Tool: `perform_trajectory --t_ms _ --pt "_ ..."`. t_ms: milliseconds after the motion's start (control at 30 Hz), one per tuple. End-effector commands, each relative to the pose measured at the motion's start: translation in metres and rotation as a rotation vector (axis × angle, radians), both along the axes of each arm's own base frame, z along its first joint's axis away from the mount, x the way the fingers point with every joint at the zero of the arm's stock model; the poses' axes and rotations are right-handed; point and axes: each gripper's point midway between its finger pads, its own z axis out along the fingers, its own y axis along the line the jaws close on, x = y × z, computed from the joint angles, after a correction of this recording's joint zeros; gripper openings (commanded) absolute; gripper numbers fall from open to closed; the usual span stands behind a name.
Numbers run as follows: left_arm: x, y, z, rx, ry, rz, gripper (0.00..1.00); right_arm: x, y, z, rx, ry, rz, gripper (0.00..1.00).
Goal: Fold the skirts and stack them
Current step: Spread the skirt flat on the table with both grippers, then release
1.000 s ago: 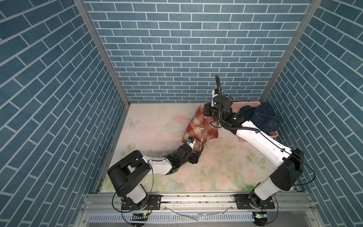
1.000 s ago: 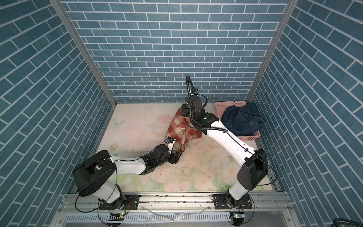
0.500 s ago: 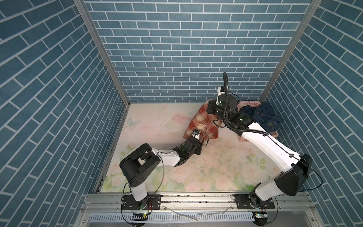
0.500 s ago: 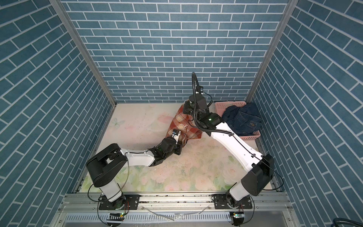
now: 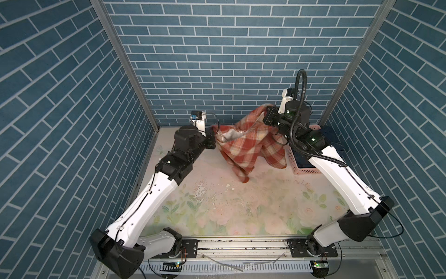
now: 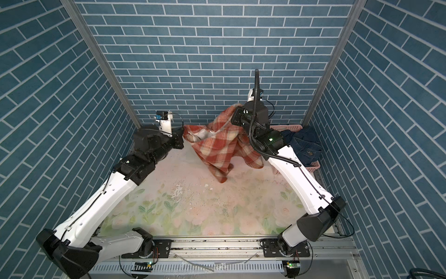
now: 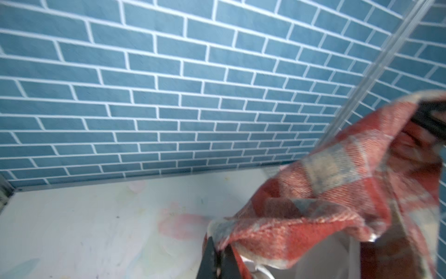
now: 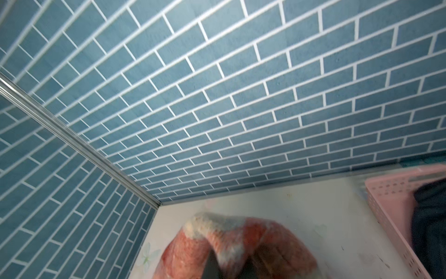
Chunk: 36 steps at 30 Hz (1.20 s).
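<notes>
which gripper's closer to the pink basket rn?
Right. The right gripper, shut on the plaid skirt, is raised just left of the pink basket in both top views. The left gripper, shut on the skirt's other edge, sits farther off, across the skirt from the basket.

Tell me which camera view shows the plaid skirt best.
Both top views: the plaid skirt hangs nearly whole, held up between the left gripper and the right gripper. The left wrist view shows only its upper part, blurred; the right wrist view only a bunched piece.

Lab test cell: blue brick-print walls, aluminium rail base, floral tabletop
</notes>
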Motion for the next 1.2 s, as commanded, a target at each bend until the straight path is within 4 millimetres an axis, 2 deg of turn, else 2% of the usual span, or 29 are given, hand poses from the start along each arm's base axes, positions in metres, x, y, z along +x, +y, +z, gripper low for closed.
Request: perform_trajectory --t_ms 0,67,133,233,300,400,467,500,567,600,633,667,700,733,800,867,933,1033,1167 --pt "0.034 0.01 -0.01 0.056 0.084 -0.011 0.0 0.028 0.013 0.026 0.099 -0.054 0.071 0.0" --pt "0.057 0.018 0.015 0.035 0.063 -0.018 0.0 0.045 0.014 0.041 0.147 -0.083 0.11 0.0" --pt "0.072 0.024 0.036 0.052 0.042 -0.013 0.0 0.057 0.013 0.056 0.189 -0.11 0.142 0.0" --pt "0.077 0.03 0.071 0.104 -0.012 -0.005 0.0 0.062 0.011 0.072 0.217 -0.147 0.185 0.0" --pt "0.075 0.031 0.081 0.133 -0.025 -0.011 0.0 0.06 0.009 0.071 0.215 -0.152 0.188 0.0" --pt "0.064 0.029 0.078 0.133 -0.024 -0.032 0.0 0.047 0.009 0.047 0.215 -0.132 0.224 0.0" --pt "0.051 0.027 0.054 0.123 0.0 -0.045 0.0 0.034 0.004 0.004 0.199 -0.079 0.222 0.01" --pt "0.044 0.025 0.038 0.122 0.016 -0.048 0.0 0.026 0.001 -0.023 0.188 -0.04 0.223 0.06" --pt "0.028 0.022 -0.009 0.11 0.075 -0.051 0.0 0.006 -0.009 -0.088 0.138 0.057 0.213 0.28" --pt "0.017 0.019 -0.04 0.1 0.112 -0.051 0.01 -0.007 -0.015 -0.123 0.103 0.107 0.206 0.44" --pt "0.005 0.014 -0.079 0.097 0.163 -0.06 0.11 -0.02 -0.024 -0.164 0.065 0.17 0.177 0.58" --pt "-0.006 0.011 -0.107 0.093 0.191 -0.053 0.31 -0.032 -0.033 -0.198 0.04 0.229 0.152 0.65" --pt "-0.016 0.009 -0.136 0.087 0.236 -0.042 0.46 -0.042 -0.039 -0.222 0.02 0.28 0.142 0.69" --pt "-0.027 0.007 -0.164 0.064 0.284 -0.04 0.55 -0.053 -0.045 -0.243 -0.018 0.334 0.135 0.78" --pt "-0.048 0.003 -0.197 0.051 0.344 -0.029 0.66 -0.069 -0.058 -0.268 -0.084 0.412 0.103 0.8" --pt "-0.069 0.007 -0.218 0.128 0.387 0.01 0.83 -0.08 -0.063 -0.28 -0.115 0.456 0.099 0.8" --pt "-0.083 0.016 -0.232 0.171 0.452 0.04 0.87 -0.085 -0.062 -0.288 -0.131 0.494 0.108 0.78" --pt "-0.098 0.031 -0.246 0.185 0.51 0.091 0.87 -0.087 -0.057 -0.304 -0.169 0.554 0.125 0.75" --pt "-0.102 0.042 -0.265 0.23 0.579 0.15 0.88 -0.081 -0.05 -0.333 -0.192 0.625 0.128 0.71"
